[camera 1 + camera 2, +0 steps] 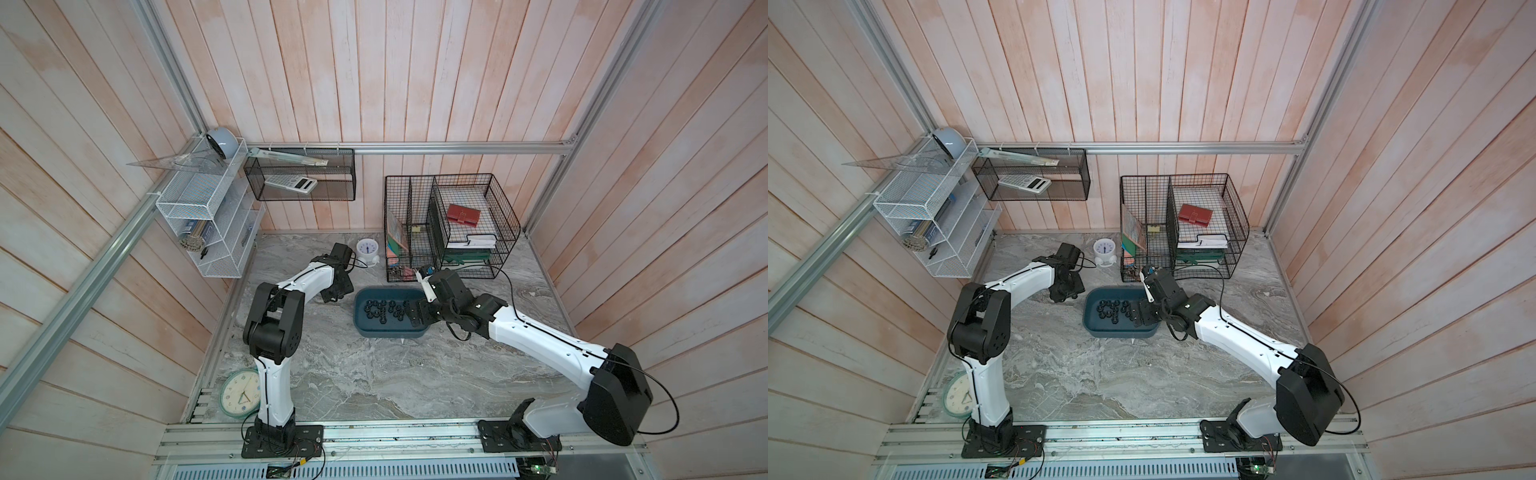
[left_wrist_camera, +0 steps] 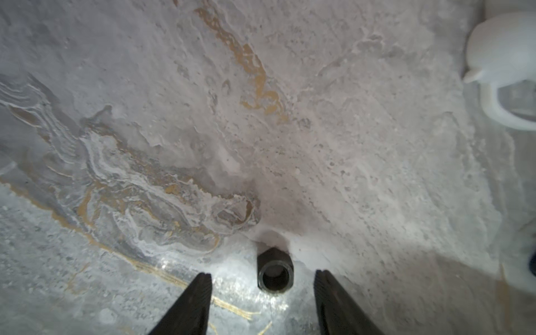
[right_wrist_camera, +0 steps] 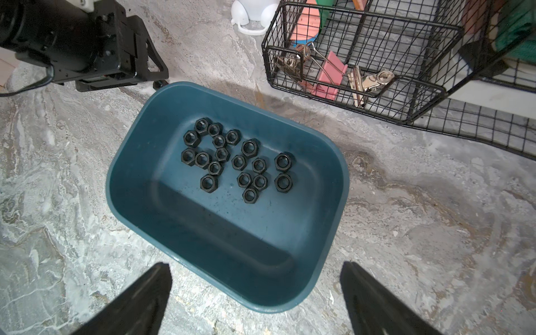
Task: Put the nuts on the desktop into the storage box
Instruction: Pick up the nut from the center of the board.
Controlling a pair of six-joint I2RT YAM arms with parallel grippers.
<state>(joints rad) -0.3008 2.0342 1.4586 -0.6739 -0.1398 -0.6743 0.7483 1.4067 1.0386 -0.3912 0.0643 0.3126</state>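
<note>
The left hand (image 2: 261, 274) is down at the counter (image 2: 348, 174), just outside the storage box (image 3: 130, 179), at the box's end on the robot's left. Its two fingers are parted around a lone nut (image 2: 275, 272) on the counter, with a gap on each side. The right hand (image 3: 255, 264) hangs wide apart and empty over the opposite end of the box. About eighteen black nuts (image 3: 238, 162) lie flat on the box floor, clustered together.
</note>
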